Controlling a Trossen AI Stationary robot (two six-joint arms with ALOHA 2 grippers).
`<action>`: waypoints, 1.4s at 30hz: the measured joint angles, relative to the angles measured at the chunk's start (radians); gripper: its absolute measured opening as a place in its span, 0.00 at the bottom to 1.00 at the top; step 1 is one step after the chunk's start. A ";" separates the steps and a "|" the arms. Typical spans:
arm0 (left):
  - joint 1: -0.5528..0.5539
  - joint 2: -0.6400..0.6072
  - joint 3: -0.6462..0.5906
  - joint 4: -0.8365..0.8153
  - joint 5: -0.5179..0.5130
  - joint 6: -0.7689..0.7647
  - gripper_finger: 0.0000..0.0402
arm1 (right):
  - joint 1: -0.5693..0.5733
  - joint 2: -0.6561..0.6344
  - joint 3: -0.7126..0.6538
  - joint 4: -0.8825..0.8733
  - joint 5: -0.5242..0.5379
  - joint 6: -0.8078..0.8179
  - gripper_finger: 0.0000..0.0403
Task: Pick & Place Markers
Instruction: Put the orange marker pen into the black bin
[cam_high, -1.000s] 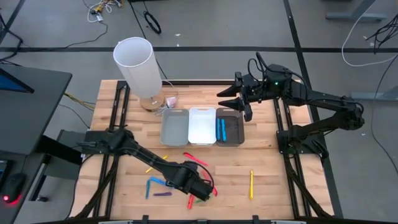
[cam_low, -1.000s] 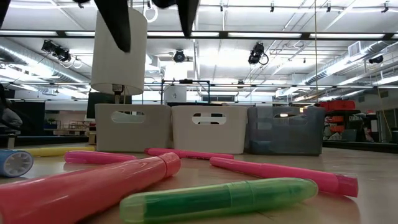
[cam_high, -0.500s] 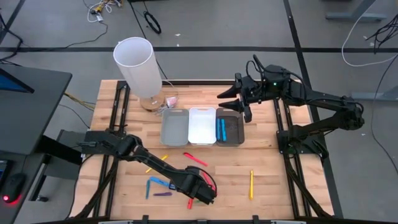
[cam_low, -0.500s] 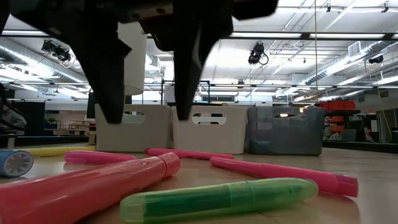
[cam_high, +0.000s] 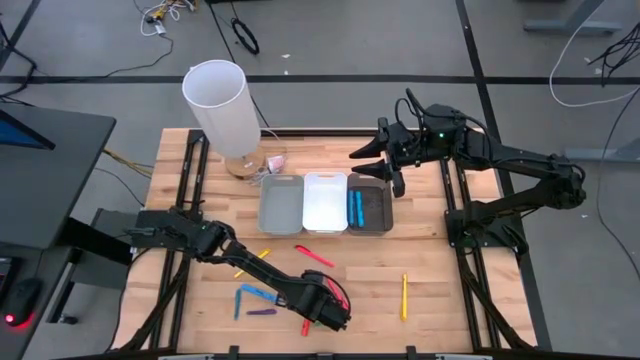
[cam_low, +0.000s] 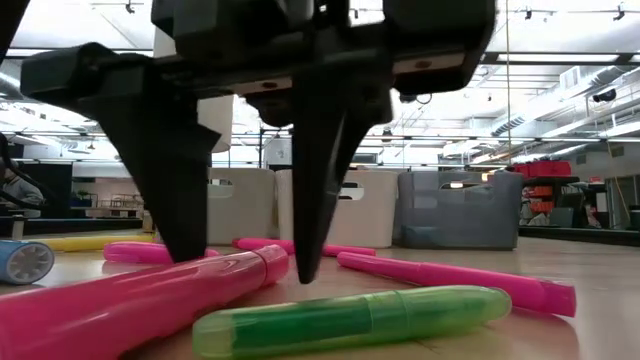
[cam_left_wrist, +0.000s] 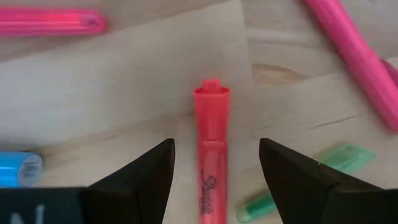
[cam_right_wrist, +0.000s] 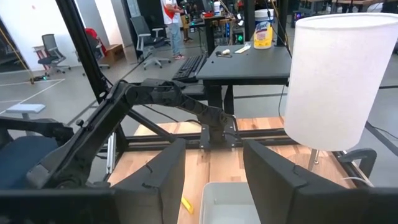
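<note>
The left gripper (cam_left_wrist: 214, 163), fingers spread wide, straddles a slim red plastic marker (cam_left_wrist: 211, 155) at six o'clock on the wooden table (cam_high: 440, 300), seemingly lined up to grasp it. The right gripper (cam_high: 385, 165), also parted, waits over the dark bin (cam_high: 370, 205) at one o'clock. The marker's lower end is cut off.

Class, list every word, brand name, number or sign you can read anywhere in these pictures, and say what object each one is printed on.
"Sharpie": in script along the barrel of the red marker lying between the open fingers of the left gripper.
The label on the bottle on the desk behind the table: too small to read.
Nothing else is legible.
</note>
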 joint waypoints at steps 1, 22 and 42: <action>0.000 0.000 0.000 -0.004 -0.005 0.004 0.59 | 0.000 0.000 0.000 0.000 0.000 0.000 0.41; -0.007 -0.001 0.000 -0.011 0.005 0.010 0.25 | 0.000 0.000 0.000 -0.007 0.000 -0.027 0.41; -0.005 -0.010 0.000 -0.018 -0.050 0.014 0.13 | 0.000 -0.002 0.000 -0.057 0.001 -0.036 0.41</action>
